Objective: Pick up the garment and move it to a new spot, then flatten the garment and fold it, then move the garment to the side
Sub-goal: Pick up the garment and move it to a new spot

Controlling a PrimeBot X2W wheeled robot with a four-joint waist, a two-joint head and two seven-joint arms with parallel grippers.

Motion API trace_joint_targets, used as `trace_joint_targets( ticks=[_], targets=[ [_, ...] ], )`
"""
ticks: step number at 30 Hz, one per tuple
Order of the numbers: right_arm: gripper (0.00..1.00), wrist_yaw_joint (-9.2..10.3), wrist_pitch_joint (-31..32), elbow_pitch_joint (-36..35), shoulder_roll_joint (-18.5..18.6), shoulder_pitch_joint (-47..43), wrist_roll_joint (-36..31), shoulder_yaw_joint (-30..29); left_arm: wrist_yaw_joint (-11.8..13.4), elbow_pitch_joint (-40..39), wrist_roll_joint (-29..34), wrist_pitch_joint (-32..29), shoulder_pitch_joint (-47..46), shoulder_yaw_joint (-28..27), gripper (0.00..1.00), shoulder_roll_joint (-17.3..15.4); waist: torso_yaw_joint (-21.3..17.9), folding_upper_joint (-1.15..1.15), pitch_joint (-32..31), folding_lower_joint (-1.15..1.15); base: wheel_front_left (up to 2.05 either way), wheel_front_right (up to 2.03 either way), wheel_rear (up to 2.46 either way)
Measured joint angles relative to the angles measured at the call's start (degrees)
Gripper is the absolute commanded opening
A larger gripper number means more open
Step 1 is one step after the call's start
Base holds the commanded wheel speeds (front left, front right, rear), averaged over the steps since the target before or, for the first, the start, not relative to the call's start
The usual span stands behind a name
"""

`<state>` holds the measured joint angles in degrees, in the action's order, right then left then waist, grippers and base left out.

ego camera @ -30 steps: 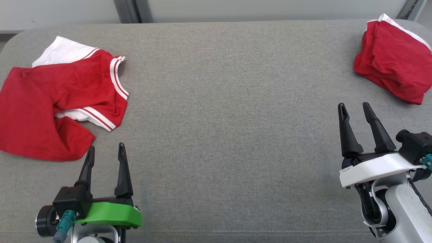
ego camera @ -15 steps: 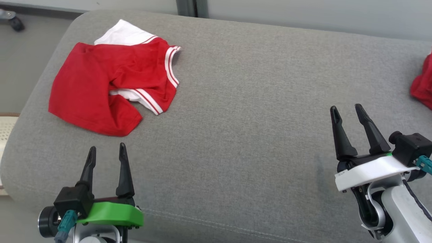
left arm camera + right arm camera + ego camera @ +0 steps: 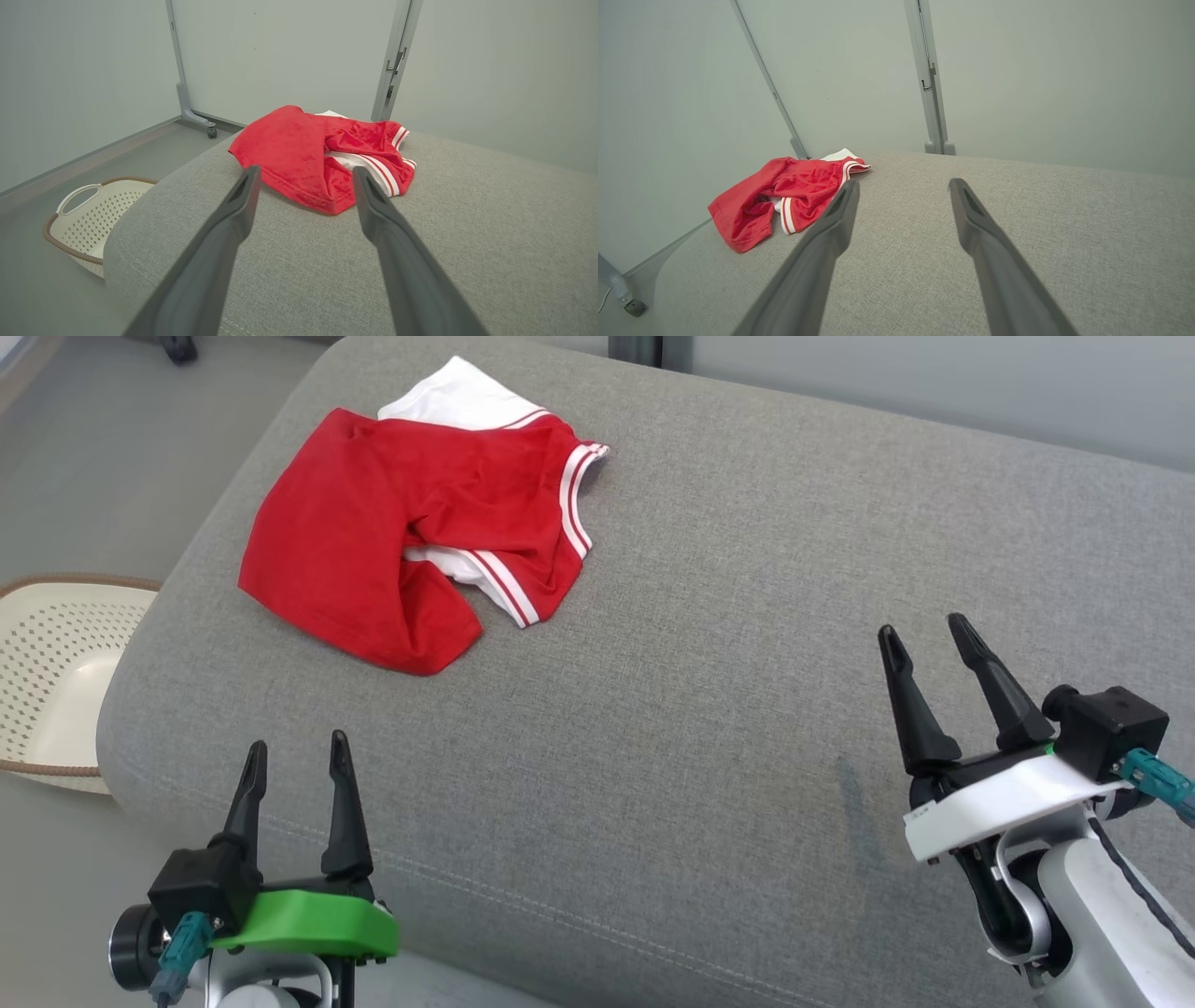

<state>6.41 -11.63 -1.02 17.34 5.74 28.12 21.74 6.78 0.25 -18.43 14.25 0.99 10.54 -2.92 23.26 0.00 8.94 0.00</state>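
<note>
The left tool [image 3: 297, 744] hangs with its two dark fingers spread and nothing between them, over the near edge of the grey cushion [image 3: 709, 616]. The right tool [image 3: 922, 627] is spread the same way and empty, above the right part of the cushion and well apart from the left tool.

Ahead of the left tool lies the garment [image 3: 373, 532], red with white striped trim and a white patch. It is crumpled and partly folded over itself at the far left corner of the cushion, touching neither tool. In the left wrist view it sits straight ahead between the fingers.

On the floor [image 3: 112, 448], just beside the cushion's left end, stands a pale perforated basket [image 3: 56, 653] with a brown rim. A pale wall [image 3: 1017, 70] with a grey post [image 3: 927, 74] rises behind the cushion.
</note>
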Motion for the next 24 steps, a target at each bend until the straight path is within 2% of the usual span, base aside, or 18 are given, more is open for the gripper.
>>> trace_joint_targets(
  ticks=[15,24],
  targets=[
    [1.0,-0.47,4.6,-4.5,4.0,9.2,-3.4,-0.4,-0.7,6.7,-2.5,0.2,-13.3,0.8,1.0,0.6,-1.1,0.0,7.7,0.0,0.0,0.0,0.0],
    [1.0,-0.86,5.7,-5.7,4.5,12.6,-4.0,-0.3,-0.7,14.2,-3.6,0.3,-20.6,-1.7,1.0,1.1,-4.5,0.0,11.5,0.0,0.0,0.0,0.0]
  ],
)
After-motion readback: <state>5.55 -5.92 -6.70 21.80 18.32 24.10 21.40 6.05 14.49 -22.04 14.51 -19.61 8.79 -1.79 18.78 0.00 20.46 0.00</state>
